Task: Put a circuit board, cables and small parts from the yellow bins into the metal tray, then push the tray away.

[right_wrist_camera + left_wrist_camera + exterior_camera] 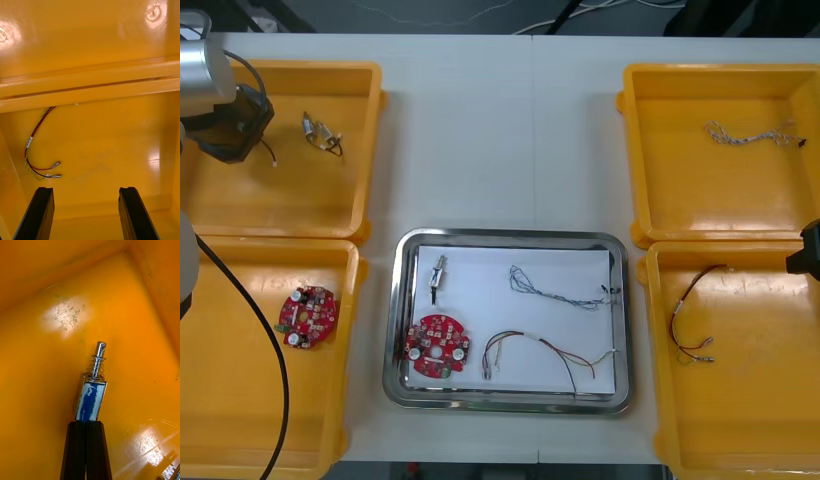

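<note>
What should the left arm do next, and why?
Probably set its load down in the bin below it. The left gripper seems shut on a part above the far left bin, low enough to let it go there. The right gripper hangs open over the near right bin.

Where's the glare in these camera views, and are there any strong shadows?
Right wrist view: bright spots glare off the near right bin ahead of the open right gripper. Left wrist view: white glare patches on the far left bin, behind the small metal part pinched by the left gripper. Front view: the metal tray has a mirror-bright rim, and shadows are faint.
</note>
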`<action>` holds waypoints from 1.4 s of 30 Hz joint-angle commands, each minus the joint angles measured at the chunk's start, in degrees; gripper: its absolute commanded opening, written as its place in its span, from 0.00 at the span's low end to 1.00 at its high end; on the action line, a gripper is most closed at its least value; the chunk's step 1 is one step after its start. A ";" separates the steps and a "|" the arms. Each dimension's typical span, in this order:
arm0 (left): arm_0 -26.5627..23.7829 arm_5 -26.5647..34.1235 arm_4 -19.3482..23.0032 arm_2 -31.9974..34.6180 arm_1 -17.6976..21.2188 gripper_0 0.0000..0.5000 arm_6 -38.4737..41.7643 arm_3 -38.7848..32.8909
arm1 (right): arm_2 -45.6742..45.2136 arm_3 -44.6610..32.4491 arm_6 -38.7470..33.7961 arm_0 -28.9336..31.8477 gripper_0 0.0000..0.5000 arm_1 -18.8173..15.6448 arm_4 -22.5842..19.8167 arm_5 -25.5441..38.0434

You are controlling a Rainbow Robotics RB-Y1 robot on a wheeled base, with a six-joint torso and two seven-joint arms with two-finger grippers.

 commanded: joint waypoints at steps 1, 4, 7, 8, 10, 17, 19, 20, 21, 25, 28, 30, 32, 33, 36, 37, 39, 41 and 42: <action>-2.10 3.06 0.01 -1.52 0.80 0.00 -1.30 -0.34 | -2.23 0.81 3.91 0.84 1.00 -2.43 -0.43 -0.32; -2.10 4.29 0.01 -1.61 1.06 0.00 -1.91 -0.78 | -2.14 1.51 4.44 0.84 1.00 -2.34 -0.61 -1.37; -1.31 7.45 0.01 -1.70 1.15 0.00 -2.70 -3.33 | -2.14 1.87 5.32 0.84 1.00 -2.26 -0.52 -2.34; -1.05 8.33 0.01 -1.61 1.06 0.00 -2.79 -4.30 | -2.14 1.87 5.49 0.84 1.00 -2.08 -0.43 -2.43; 0.36 11.15 0.10 -1.78 1.06 0.00 -3.05 -7.73 | -2.14 1.87 6.02 0.84 1.00 -1.73 -0.17 -2.87; 5.81 18.88 2.21 -2.31 0.98 0.00 -4.11 -19.41 | -2.06 2.39 8.31 0.84 1.00 0.20 0.54 -4.89; 6.95 19.41 2.56 -2.49 0.89 0.00 -4.28 -21.00 | -2.06 2.75 8.83 0.84 1.00 0.82 0.80 -5.50; 7.66 19.67 2.91 -2.66 0.89 0.00 -4.37 -22.23 | -2.06 2.92 9.19 0.84 1.00 1.17 1.06 -5.85; 8.36 19.76 3.18 -2.75 0.80 0.00 -4.46 -23.46 | -1.97 3.18 9.63 0.76 1.00 1.52 1.33 -6.12; 10.56 19.93 3.88 -3.10 0.71 0.00 -4.64 -26.36 | -0.56 3.27 10.50 0.84 1.00 1.96 3.35 -7.08; 12.49 19.93 4.41 -3.28 0.27 0.00 -4.99 -28.29 | 1.20 3.27 10.77 0.84 1.00 2.05 5.55 -8.14; 13.98 19.93 4.85 -3.72 -0.08 0.00 -5.08 -30.05 | 1.81 3.27 10.77 0.84 1.00 2.58 6.43 -8.49; 14.51 19.93 5.02 -4.25 -0.17 0.00 -5.08 -30.58 | 1.72 3.27 10.86 0.84 1.00 2.84 6.51 -8.49; 15.13 19.93 5.20 -4.77 -0.43 0.00 -5.08 -30.93 | 1.72 3.27 10.94 0.84 1.00 3.19 6.60 -8.49; 16.09 19.93 5.46 -5.39 -1.04 0.00 -4.99 -32.16 | 1.72 3.27 11.21 0.84 1.00 3.37 6.69 -8.49; 16.44 20.11 5.64 -5.65 -1.22 0.00 -4.90 -32.69 | 1.72 3.27 11.30 0.84 1.00 3.37 6.60 -8.49; 16.62 20.73 5.81 -6.09 -1.48 0.00 -4.72 -33.04 | 1.72 3.27 11.56 0.84 1.00 3.37 6.60 -8.58; 16.62 21.52 6.08 -6.44 -1.84 0.00 -4.64 -33.21 | 1.72 3.27 11.82 0.84 1.00 3.37 6.69 -8.49; 16.62 21.96 6.16 -6.53 -2.10 0.00 -4.55 -33.48 | 1.72 3.27 11.91 0.84 1.00 3.37 6.69 -8.49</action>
